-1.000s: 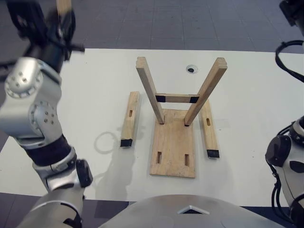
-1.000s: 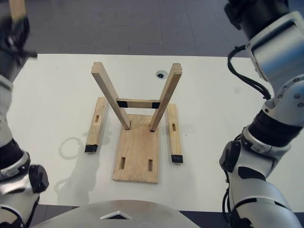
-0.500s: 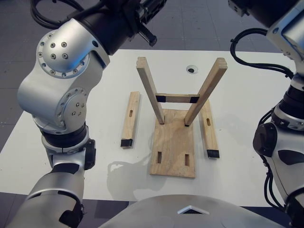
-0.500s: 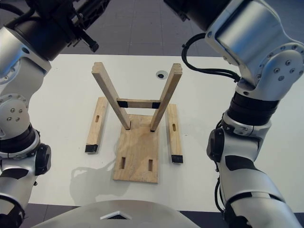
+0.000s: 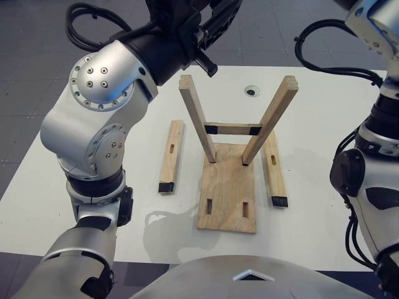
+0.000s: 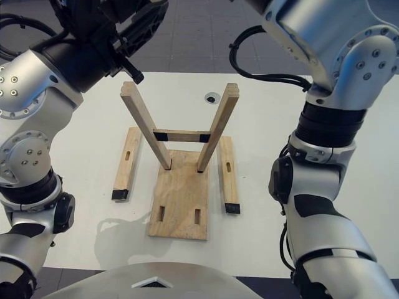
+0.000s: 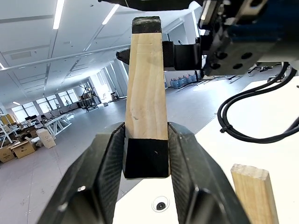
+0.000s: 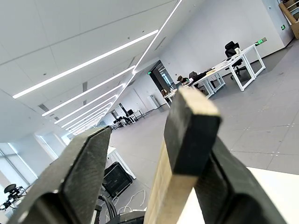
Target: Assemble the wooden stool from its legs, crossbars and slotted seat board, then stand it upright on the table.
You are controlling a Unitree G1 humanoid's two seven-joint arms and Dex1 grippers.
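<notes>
Left gripper (image 7: 145, 135) pinches the crossbar (image 7: 145, 84) — right gripper (image 8: 154, 140) spread round its far end; legs (image 5: 171, 156) (image 5: 274, 171) flank the board (image 5: 227, 193) at three and nine o'clock.

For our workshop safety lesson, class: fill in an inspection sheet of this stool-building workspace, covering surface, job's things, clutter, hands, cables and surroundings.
surface: white table with a round grommet.
job's things: seat board lies flat, two standing legs slotted in it, joined by a crossbar; two loose legs lie beside it; second crossbar held aloft.
clutter: nothing seen.
hands: left hand shut on second crossbar; right hand open around its far end.
cables: black cables loop off the right arm.
surroundings: dark tiled floor.
</notes>
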